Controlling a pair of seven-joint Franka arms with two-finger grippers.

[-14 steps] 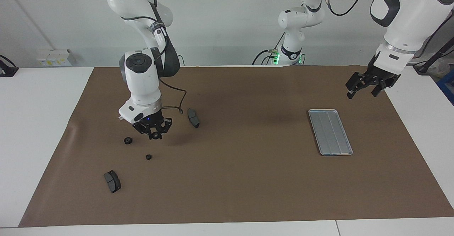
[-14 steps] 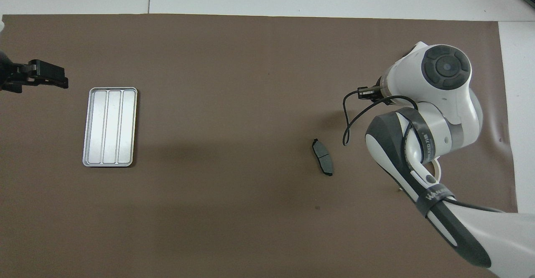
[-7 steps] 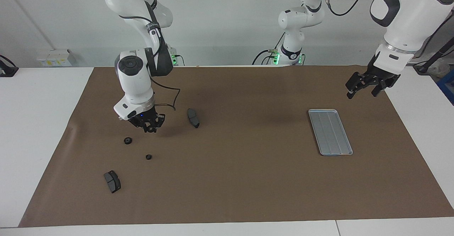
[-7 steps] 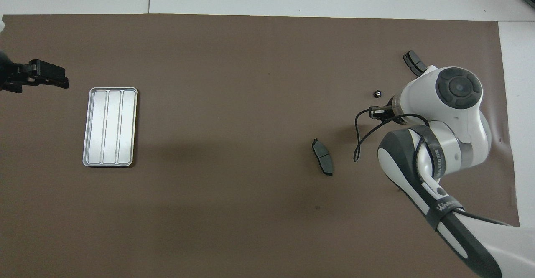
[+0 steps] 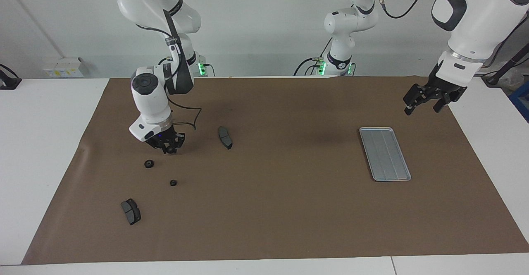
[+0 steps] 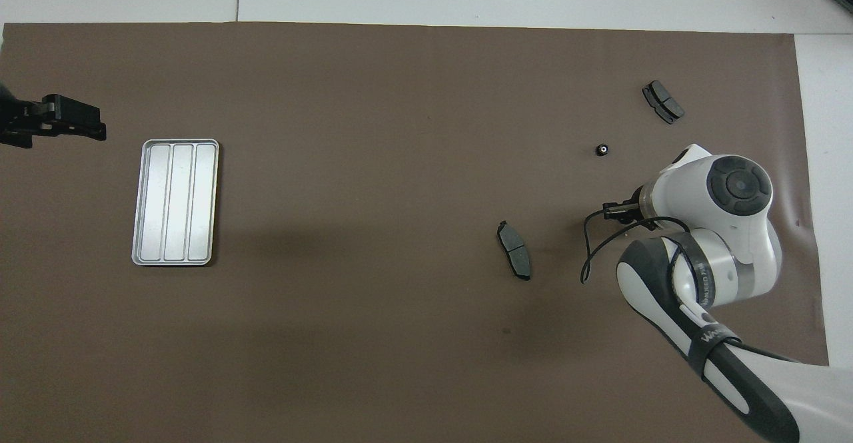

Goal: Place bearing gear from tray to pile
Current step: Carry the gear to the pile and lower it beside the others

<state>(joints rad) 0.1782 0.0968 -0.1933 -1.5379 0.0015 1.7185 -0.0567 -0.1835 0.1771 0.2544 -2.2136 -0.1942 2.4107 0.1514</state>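
The silver tray lies bare toward the left arm's end of the table. The pile is scattered toward the right arm's end: two small black gears and two dark brake pads. Low over the mat, between the nearer brake pad and a gear, my right gripper is shut on a small black bearing gear. In the overhead view the right wrist partly hides that gripper. My left gripper hangs open and empty beside the tray.
A brown mat covers the table, with white tabletop around it. In the overhead view one gear and both brake pads show. A black cable loops from the right wrist.
My right gripper has carried the small gear toward the robots and toward its own end of the table, sinking lower over the mat. The left arm has not moved.
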